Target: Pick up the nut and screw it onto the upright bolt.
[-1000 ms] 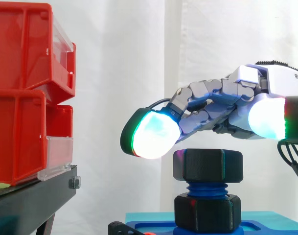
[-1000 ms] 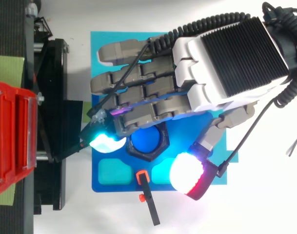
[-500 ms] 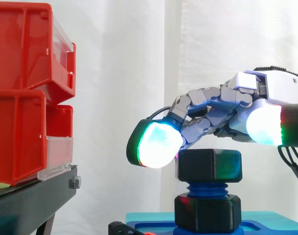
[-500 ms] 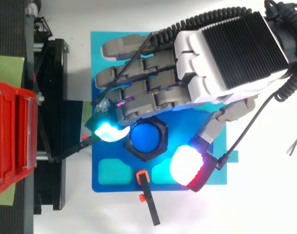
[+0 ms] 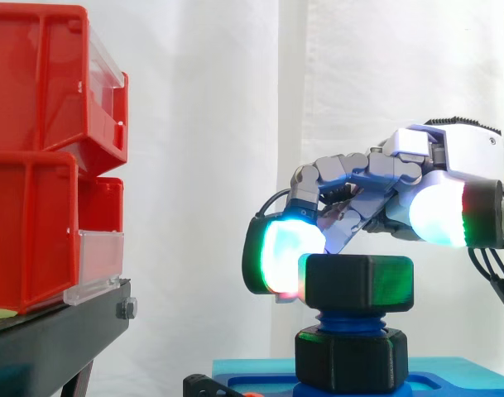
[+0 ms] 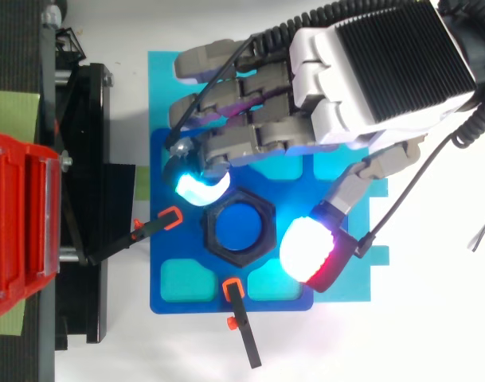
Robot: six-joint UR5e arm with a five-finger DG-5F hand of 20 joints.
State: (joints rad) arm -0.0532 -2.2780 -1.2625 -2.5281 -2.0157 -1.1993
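The black hex nut sits on top of the blue upright bolt, whose blue end shows through the nut. A second black nut sits at the bolt's foot on the blue base plate. My hand reaches in from the right, above the nut. Its fingers are loosely bent, and one glowing fingertip rests against the nut's left side. The glowing thumb pad stands spread to the right, higher than the nut and apart from it.
Stacked red bins stand on a black stand at the left. Two black clamps with orange tips lie at the base plate's left and front edges. A white curtain hangs behind.
The hand has drawn back off the bolt's top and sunk a little. Its fingers have bent further, bringing the glowing fingertip down against the nut's left side. The nut sits slightly lower.
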